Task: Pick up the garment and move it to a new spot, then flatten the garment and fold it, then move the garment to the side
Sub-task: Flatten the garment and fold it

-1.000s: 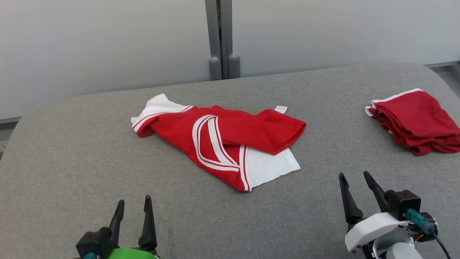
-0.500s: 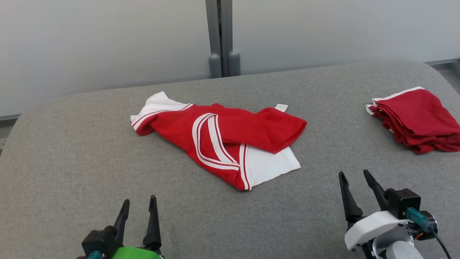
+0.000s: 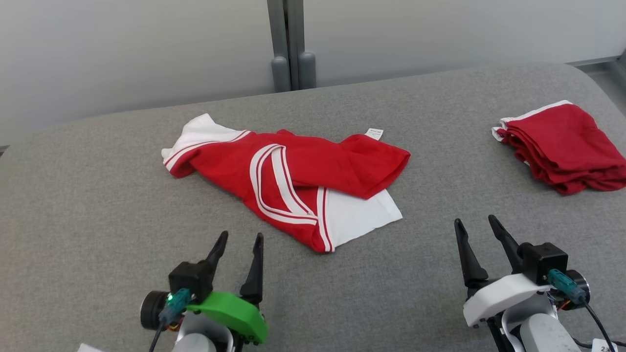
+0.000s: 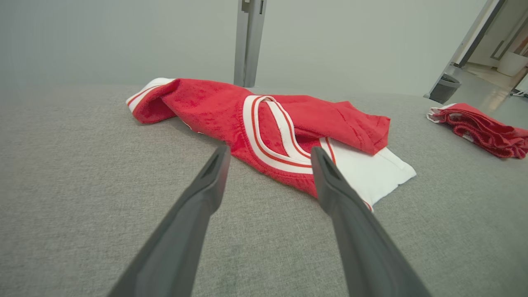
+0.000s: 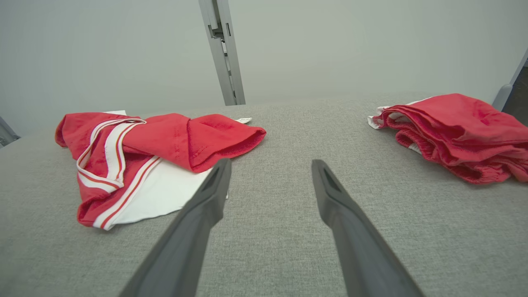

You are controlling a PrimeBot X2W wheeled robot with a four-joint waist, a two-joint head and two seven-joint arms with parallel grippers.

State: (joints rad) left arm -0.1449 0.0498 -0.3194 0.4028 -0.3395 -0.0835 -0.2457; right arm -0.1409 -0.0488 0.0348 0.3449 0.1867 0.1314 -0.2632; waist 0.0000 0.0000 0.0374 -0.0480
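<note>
A crumpled red and white garment (image 3: pixel 288 176) with striped trim lies in the middle of the grey padded surface (image 3: pixel 98 205). It also fills the centre of the left wrist view as the garment (image 4: pixel 272 123), and sits at the left of the right wrist view as the garment (image 5: pixel 156 156). My left gripper (image 3: pixel 239 239) is open, just short of the garment's near red edge, with nothing between its fingers. My right gripper (image 3: pixel 473 225) is open and empty to the right of the garment, over bare surface.
A second red garment (image 3: pixel 562 146), folded in a pile, lies at the far right near the surface's edge; the right wrist view shows this pile (image 5: pixel 449 132) too. A grey post (image 3: pixel 287 46) stands against the pale wall behind.
My left gripper has moved forward and to the right, closer to the garment's near edge. The head camera has shifted slightly. The right gripper holds its place.
</note>
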